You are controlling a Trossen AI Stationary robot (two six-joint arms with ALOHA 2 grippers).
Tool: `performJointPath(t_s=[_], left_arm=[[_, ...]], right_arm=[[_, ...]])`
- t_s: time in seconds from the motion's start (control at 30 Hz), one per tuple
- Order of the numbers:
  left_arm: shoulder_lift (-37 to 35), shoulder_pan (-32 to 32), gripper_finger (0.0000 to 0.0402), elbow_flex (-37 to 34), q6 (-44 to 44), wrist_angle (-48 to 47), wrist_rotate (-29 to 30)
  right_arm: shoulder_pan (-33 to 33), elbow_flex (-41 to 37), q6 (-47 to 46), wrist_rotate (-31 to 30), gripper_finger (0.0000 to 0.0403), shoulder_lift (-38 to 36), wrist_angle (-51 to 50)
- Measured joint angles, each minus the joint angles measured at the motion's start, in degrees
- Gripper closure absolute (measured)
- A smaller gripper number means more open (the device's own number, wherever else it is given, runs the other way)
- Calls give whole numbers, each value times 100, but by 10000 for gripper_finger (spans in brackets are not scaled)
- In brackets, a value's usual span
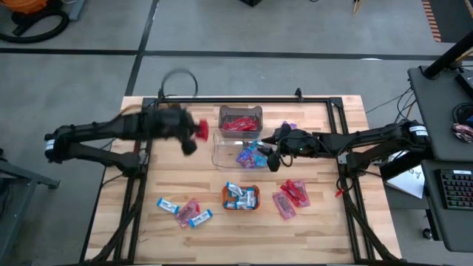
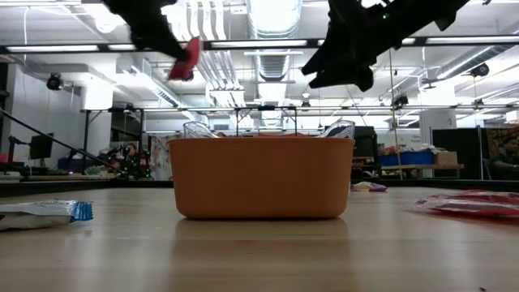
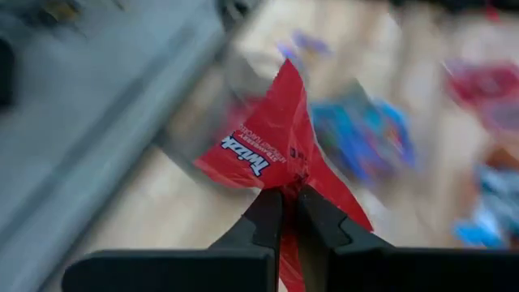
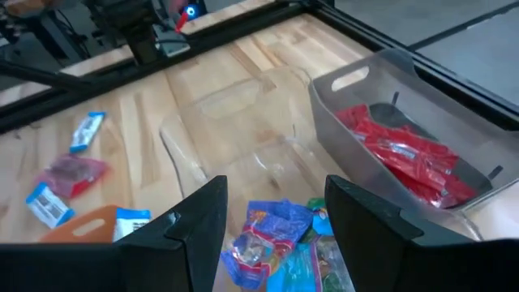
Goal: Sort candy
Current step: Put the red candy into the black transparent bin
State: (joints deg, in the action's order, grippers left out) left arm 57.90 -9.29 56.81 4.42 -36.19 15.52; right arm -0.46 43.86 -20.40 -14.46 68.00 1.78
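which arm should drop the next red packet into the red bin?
Left. Its pincer is shut on a red packet, held up just left of the bin of red packets. The right pincer is open and empty over the blue wrappers.

Two clear plastic bins [image 1: 235, 148] and one small orange tray [image 1: 242, 198] stood on the tabletop [image 1: 318, 229]. Two blue-and-white bars [image 1: 168, 204] lay loose at the left, with more in the tray that could not be counted. One red packet [image 3: 272, 138] hung from the left pincer [image 3: 289, 212]; two arms were present.
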Motion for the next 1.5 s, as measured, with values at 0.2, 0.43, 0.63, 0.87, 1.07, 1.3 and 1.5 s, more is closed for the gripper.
performJointPath(t_s=[0.2, 0.43, 0.63, 0.87, 1.07, 1.3, 1.5], left_arm=[[617, -1023, 401, 350, -1291, 1487, -366], [1753, -1586, 401, 350, -1445, 2986, -587], [2580, -1760, 401, 348, -1474, 3425, -605], [3106, -1813, 380, 348, -1445, 3912, -607], [3201, -1813, 368, 348, -1374, 3967, -607], [3203, -1809, 357, 348, -1221, 3756, -843], [3203, -1809, 317, 348, -1224, 3746, -972]], right_arm=[[132, 0, -1, -6, 202, -46, -23], [295, 0, -149, -10, 202, 74, -58], [449, 0, -365, -55, 202, 80, -182], [551, 0, -470, -57, 202, 80, -157], [560, 0, -603, -63, 202, 82, -197], [582, 0, -603, -63, 202, 84, -195], [585, 0, -617, -63, 202, 84, -195]])
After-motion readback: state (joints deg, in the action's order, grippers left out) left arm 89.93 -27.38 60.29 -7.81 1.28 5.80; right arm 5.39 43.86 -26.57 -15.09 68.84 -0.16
